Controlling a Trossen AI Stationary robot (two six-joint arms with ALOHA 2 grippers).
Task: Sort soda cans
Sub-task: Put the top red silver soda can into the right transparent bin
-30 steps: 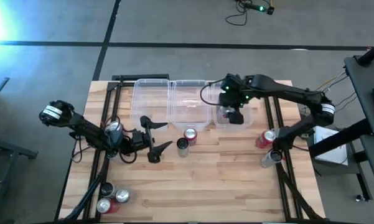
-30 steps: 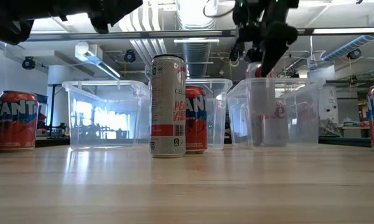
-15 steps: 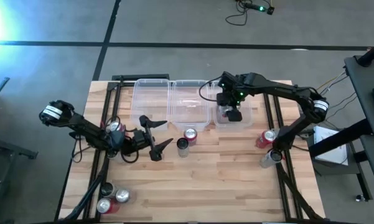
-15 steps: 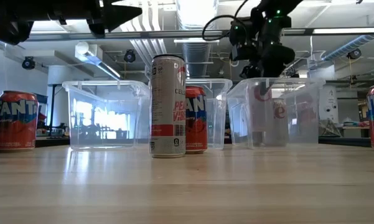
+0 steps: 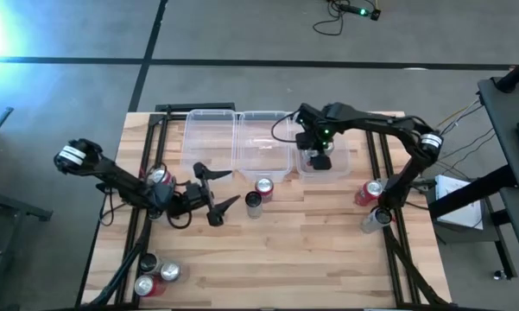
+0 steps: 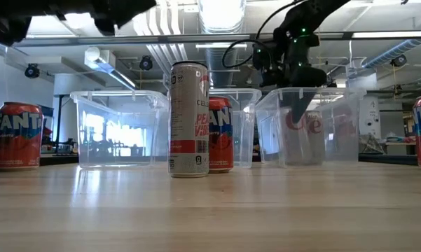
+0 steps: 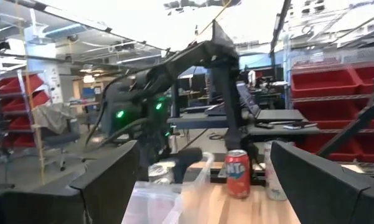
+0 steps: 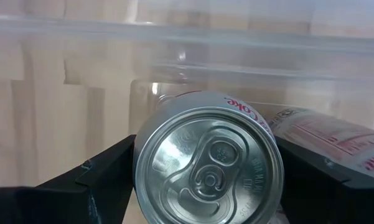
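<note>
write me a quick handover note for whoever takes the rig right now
Right gripper: down inside the right bin, fingers either side of a silver can; a second can lies beside it.
Left gripper: open, empty, over the table's left side.
Done: only those two cans are binned.
Left: tall can and red can at centre, two by the right edge, two by the left arm, three at the front-left corner.

"FANTA" partly readable on red can (image 6: 17,135), far left of right pincer (image 6: 295,105). "CEL…" on tall silver can (image 6: 188,119), left of pincer. "Coke" fragment on silver can (image 8: 206,160) between pincer fingers. Red lettering on it through bin wall, unreadable.
</note>
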